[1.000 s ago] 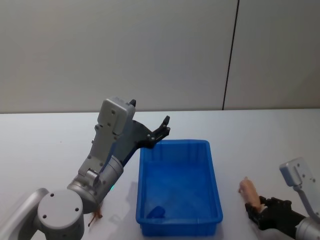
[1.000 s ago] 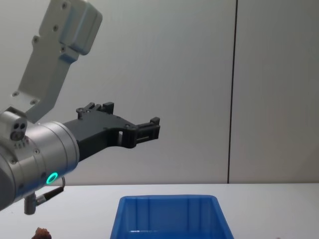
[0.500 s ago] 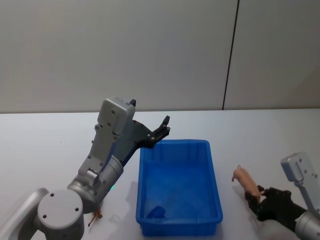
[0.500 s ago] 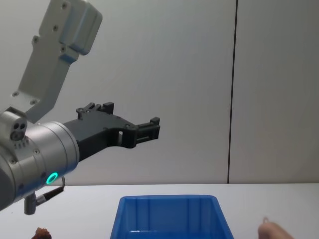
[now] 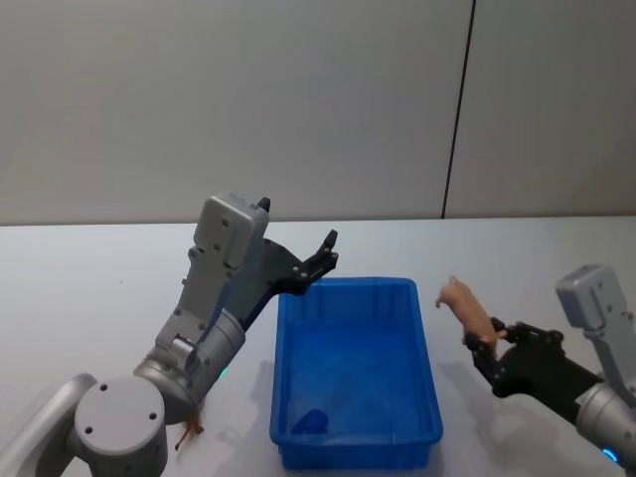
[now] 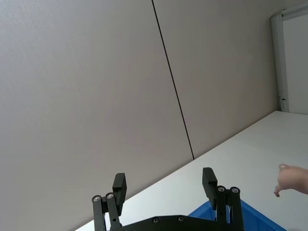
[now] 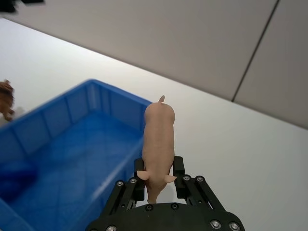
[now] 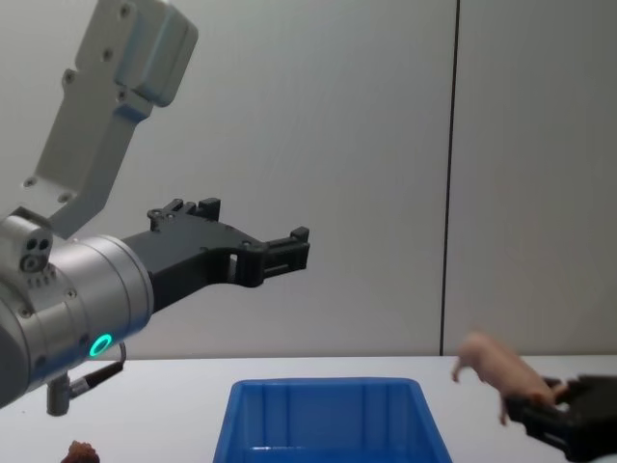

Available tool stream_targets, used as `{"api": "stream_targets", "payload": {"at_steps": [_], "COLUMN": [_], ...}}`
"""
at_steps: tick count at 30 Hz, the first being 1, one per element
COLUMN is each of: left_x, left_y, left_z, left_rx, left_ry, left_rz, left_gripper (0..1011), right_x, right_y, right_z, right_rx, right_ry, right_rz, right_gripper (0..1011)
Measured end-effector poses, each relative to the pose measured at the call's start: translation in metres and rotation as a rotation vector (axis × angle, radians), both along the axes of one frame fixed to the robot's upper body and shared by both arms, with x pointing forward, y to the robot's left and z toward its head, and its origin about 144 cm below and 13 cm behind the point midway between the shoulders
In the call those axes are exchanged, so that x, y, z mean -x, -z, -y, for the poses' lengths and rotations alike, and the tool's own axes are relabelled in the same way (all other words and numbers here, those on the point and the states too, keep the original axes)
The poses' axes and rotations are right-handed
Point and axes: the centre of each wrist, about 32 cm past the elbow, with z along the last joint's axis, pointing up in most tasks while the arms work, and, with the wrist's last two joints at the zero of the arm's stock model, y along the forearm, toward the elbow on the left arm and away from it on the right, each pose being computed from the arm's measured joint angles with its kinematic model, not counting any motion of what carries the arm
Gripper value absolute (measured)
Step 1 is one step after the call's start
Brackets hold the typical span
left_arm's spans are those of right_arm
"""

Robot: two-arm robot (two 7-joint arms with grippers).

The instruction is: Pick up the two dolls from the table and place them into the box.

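My right gripper (image 5: 489,344) is shut on a pink pig doll (image 5: 465,306) and holds it in the air just right of the blue box (image 5: 429,396). The right wrist view has the pig doll (image 7: 159,137) pinched at its lower end between the fingers (image 7: 138,187), with the box to the left of it. In the chest view the pig doll (image 8: 494,367) hangs beside the box (image 8: 328,391). A reddish-brown doll (image 5: 192,425) lies on the table (image 5: 89,298) left of the box. My left gripper (image 5: 326,254) is open, raised over the box's far left corner.
A darker blue patch (image 5: 310,421) lies in the box's near left corner. A grey wall with a dark vertical seam (image 5: 455,119) stands behind the table. Bare tabletop stretches to the right of the box (image 5: 537,268).
My right gripper has risen from the table with the pig doll and moved left toward the box. The left arm has not moved.
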Motion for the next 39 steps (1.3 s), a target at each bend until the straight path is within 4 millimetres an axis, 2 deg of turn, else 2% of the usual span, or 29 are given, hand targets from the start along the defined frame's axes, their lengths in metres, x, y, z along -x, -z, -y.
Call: {"api": "stream_targets", "payload": {"at_steps": [10, 18, 21, 26, 27, 29, 39], "left_x": [0.000, 0.000, 0.000, 0.000, 0.000, 0.000, 0.000], "left_y": [0.000, 0.000, 0.000, 0.000, 0.000, 0.000, 0.000], "left_z": [0.000, 0.000, 0.000, 0.000, 0.000, 0.000, 0.000], "left_rx": [0.000, 0.000, 0.000, 0.000, 0.000, 0.000, 0.000], "left_ry": [0.000, 0.000, 0.000, 0.000, 0.000, 0.000, 0.000], "left_rz": [0.000, 0.000, 0.000, 0.000, 0.000, 0.000, 0.000], "left_gripper": [1001, 1001, 1001, 1001, 1001, 1001, 1001], "right_x": [-0.009, -0.015, -0.018, -0.020, -0.021, -0.021, -0.020], "right_y": [-0.019, -0.025, -0.026, -0.025, -0.025, -0.025, -0.024], "right_z": [-0.017, -0.035, -0.044, -0.051, -0.053, -0.054, -0.044], "right_rx": [-0.038, -0.053, -0.056, -0.063, -0.066, -0.076, -0.108], "right_ry": [-0.132, -0.219, -0.252, -0.274, -0.278, -0.284, -0.272], "right_rz": [0.047, 0.022, -0.007, -0.031, -0.037, -0.045, -0.041], "right_gripper": [333, 364, 498, 638, 700, 736, 1001]}}
